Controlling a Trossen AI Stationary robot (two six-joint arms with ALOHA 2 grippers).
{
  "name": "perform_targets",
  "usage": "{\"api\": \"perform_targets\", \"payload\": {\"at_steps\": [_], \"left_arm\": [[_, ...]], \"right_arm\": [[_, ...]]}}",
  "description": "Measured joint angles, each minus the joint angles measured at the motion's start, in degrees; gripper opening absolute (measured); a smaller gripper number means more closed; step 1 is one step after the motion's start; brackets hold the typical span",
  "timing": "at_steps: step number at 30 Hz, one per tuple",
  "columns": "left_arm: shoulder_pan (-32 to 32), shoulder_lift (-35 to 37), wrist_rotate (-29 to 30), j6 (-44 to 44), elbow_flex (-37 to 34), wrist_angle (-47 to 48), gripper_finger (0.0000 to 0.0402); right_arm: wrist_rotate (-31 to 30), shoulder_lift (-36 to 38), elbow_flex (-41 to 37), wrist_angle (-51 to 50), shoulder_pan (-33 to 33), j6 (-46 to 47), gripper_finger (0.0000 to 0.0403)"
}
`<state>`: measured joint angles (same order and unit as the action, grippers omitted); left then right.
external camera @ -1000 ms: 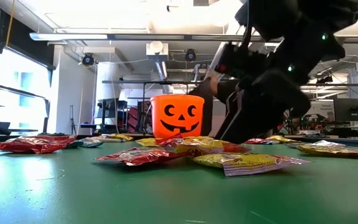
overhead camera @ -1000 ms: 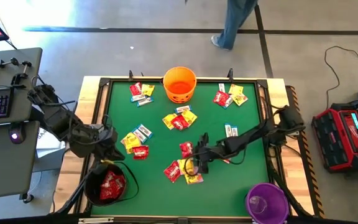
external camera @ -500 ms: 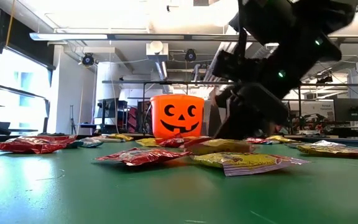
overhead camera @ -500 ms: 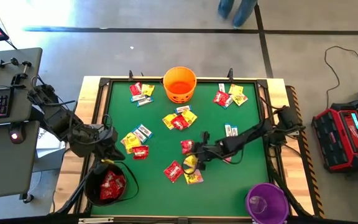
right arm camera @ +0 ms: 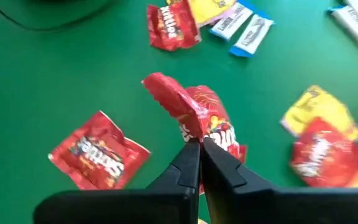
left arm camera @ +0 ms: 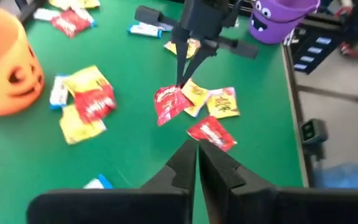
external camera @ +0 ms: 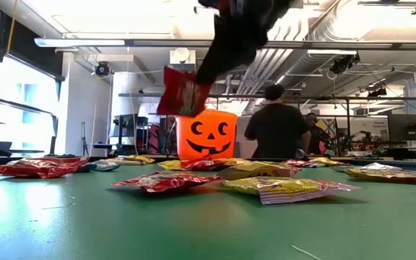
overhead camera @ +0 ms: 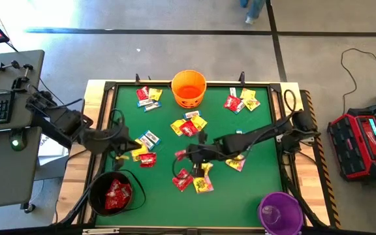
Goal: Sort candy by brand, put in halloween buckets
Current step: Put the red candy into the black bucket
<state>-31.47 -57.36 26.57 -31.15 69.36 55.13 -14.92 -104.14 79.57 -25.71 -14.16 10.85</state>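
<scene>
Pincers both clenched: we see the right pincer [overhead camera: 183,154] pinching a red candy packet [right arm camera: 188,118] above the surface [overhead camera: 168,140]; left pincer [overhead camera: 130,147] empty beside it.

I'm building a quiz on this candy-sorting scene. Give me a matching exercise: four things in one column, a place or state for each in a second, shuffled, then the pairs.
Things:
1. orange bucket
2. black bucket
3. purple bucket
4. right tool

Places or states:
A. holds red packets
B. shut on a red packet, lifted off the table
C. middle of the table's far edge
D. near corner on the right arm's side

Pairs: 1-C, 2-A, 3-D, 4-B
</scene>
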Motion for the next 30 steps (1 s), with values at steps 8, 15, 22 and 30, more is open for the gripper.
{"api": "perform_targets", "payload": {"at_steps": [8, 15, 22, 30], "left_arm": [[3.7, -0.5, -0.2, 9.1, 0.0, -0.6, 0.0095], [6.6, -4.5, 3.6, 17.6, 0.0, -2.9, 0.0162], [8.3, -7.4, 9.0, 20.3, 0.0, -6.3, 0.0191], [8.2, -7.5, 11.2, 21.9, 0.0, -10.1, 0.0185]], "right_arm": [[2.1, 0.0, 11.7, -6.7, 3.4, -3.8, 0.0000], [3.3, 0.0, 17.7, -1.3, 6.6, -4.8, 0.0000], [4.7, 0.0, 21.3, 3.8, 6.4, -4.8, 0.0000], [4.5, 0.0, 21.7, 4.3, 4.7, -3.1, 0.0000]]}}
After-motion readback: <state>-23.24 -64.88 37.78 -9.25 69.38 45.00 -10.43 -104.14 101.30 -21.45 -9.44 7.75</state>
